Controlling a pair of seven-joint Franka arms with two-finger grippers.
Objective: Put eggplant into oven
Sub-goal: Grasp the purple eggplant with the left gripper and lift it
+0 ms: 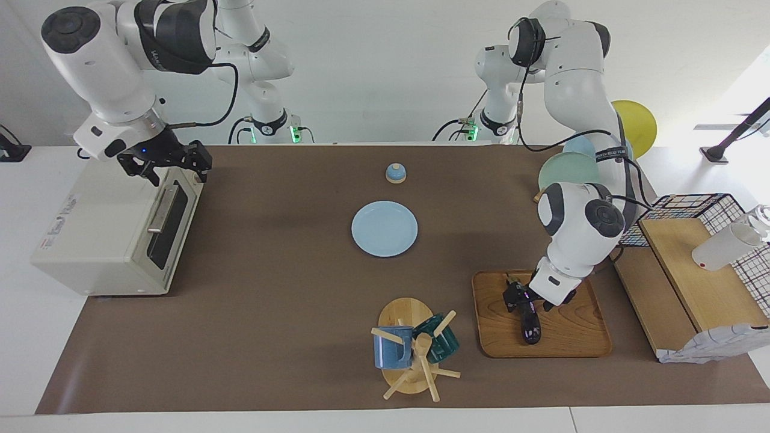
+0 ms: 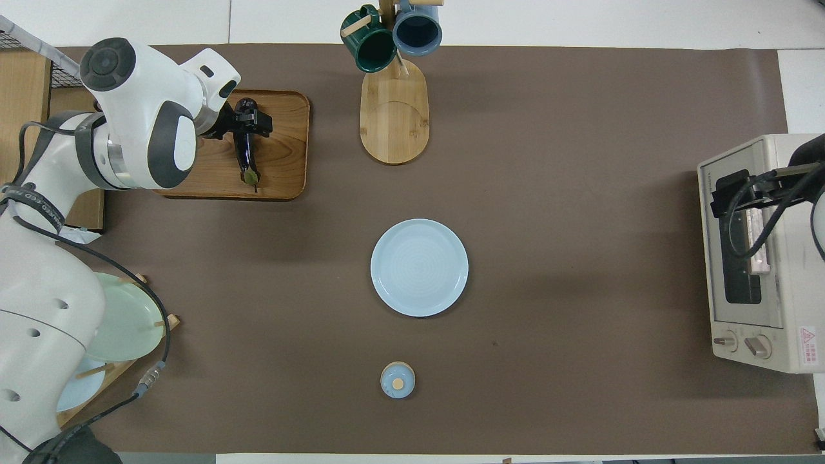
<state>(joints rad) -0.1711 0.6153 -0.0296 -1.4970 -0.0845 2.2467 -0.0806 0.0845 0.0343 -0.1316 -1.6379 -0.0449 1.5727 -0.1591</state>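
From across the table, the left gripper point(image 1: 522, 299) is low over the middle of the eggplant point(image 1: 528, 317), which lies on the wooden tray point(image 1: 571, 337) toward the left arm's end of the table. Its fingers stand wide, straddling the dark body, not closed on it as far as I can see. The right gripper point(image 1: 171, 163) hangs over the top front edge of the oven point(image 1: 90, 234), just above the silver handle point(image 1: 161, 208), fingers spread and holding nothing. The oven door looks shut.

From overhead, the left gripper point(image 2: 248, 122) covers the eggplant point(image 2: 245, 154) near its thick end; the green stem cap points toward the robots. The tray point(image 2: 283, 161) has not been left. At the right arm's end, the right gripper point(image 2: 731, 193) sits over the oven point(image 2: 754, 335) door.

By my reckoning the job has barely begun: no grasp made, no lift, door to be opened, and the whole carry to the oven remaining.
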